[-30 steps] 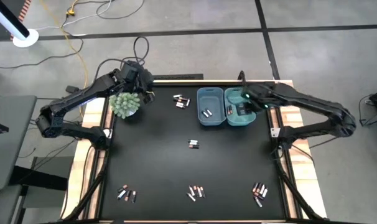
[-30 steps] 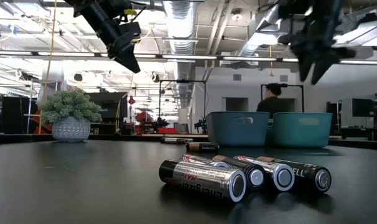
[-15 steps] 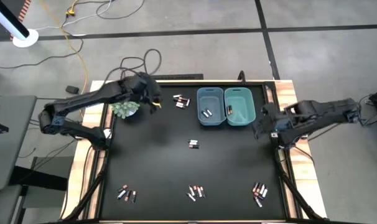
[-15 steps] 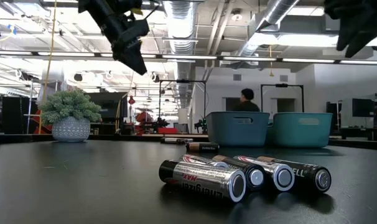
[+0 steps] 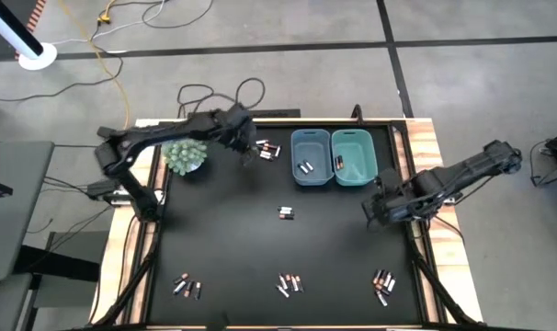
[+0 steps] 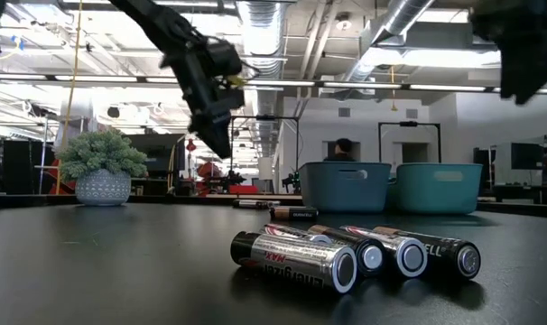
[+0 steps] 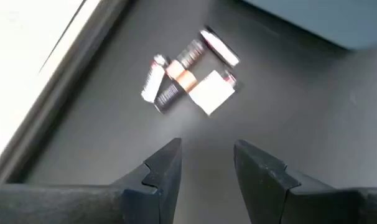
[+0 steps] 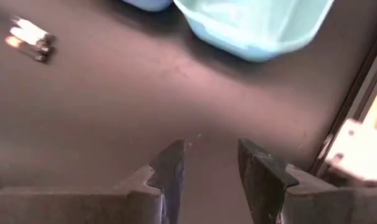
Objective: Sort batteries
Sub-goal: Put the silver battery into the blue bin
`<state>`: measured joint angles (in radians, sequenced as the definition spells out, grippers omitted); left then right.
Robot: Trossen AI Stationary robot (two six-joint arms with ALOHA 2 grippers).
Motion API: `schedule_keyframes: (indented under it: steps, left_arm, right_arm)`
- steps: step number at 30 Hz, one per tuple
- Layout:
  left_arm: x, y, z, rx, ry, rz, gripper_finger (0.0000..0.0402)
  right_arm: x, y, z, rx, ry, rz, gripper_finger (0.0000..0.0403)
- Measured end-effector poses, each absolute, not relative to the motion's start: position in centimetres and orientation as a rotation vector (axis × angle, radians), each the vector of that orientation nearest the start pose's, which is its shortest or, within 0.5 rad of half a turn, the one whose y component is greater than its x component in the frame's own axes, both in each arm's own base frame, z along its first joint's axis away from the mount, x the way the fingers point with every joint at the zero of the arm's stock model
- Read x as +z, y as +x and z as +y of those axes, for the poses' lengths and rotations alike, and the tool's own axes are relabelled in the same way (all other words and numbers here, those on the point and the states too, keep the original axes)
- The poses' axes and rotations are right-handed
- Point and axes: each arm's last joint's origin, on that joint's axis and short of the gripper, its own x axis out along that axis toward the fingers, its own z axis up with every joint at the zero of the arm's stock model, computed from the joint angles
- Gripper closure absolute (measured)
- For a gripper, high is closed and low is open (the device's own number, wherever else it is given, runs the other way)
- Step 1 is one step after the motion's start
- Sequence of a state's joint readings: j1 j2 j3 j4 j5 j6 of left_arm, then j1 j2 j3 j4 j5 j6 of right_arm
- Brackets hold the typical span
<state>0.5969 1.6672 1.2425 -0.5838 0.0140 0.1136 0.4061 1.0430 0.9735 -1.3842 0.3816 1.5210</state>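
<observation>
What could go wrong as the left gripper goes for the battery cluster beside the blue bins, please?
The left gripper hangs open just short of the small battery cluster, whose cells touch and cross, so it may pinch two or scatter them. The potted plant stands under that arm and could be clipped.

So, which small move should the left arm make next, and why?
Probably lower the left gripper onto the battery cluster just ahead of it, near the darker blue bin. Its fingers are open and empty, and these batteries lie loose on the table, unsorted. The right gripper waits at the table's right edge.
</observation>
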Motion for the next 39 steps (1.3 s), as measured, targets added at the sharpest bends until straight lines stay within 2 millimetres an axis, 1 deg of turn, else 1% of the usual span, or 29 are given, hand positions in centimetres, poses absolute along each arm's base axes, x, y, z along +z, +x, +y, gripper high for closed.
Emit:
schedule_keyframes:
  steps: [3, 7, 11, 14, 19, 24, 27, 34, 39]
  left_arm:
    - [23.4, 28.9, 22.4, 0.458, -0.219, 1.027, 0.026]
    - [23.2, 29.5, 25.9, 0.433, -0.185, 1.091, 0.026]
    - [22.6, 30.3, 28.3, 0.38, -0.164, 1.182, 0.026]
    - [22.0, 31.2, 29.5, 0.319, -0.172, 1.195, 0.026]
    - [20.5, 32.6, 30.5, 0.272, -0.148, 1.205, 0.026]
    - [19.4, 33.2, 30.8, 0.278, -0.175, 1.218, 0.026]
    - [19.0, 33.4, 30.7, 0.269, -0.183, 1.23, 0.026]
    - [19.1, 33.7, 30.2, 0.222, -0.132, 1.242, 0.026]
    - [18.4, 33.7, 29.6, 0.162, -0.135, 1.254, 0.026]
  right_arm:
    - [26.0, 14.1, 5.3, -0.937, 0.821, 0.999, 0.0239]
    - [23.6, 14.6, 6.1, -0.888, 0.93, 0.975, 0.024]
    - [21.5, 14.9, 6.8, -0.843, 1.016, 0.971, 0.0239]
    - [20.6, 14.8, 7.2, -0.856, 1.063, 0.964, 0.0239]
    - [20.6, 14.5, 7.5, -0.887, 1.117, 0.95, 0.024]
    - [20.6, 14.6, 7.5, -0.898, 1.134, 0.943, 0.0239]
    - [20.6, 14.6, 7.5, -0.902, 1.138, 0.94, 0.0239]
    - [20.6, 14.6, 7.4, -0.906, 1.125, 0.945, 0.0239]
    - [20.5, 14.5, 7.3, -0.912, 1.119, 0.948, 0.0239]
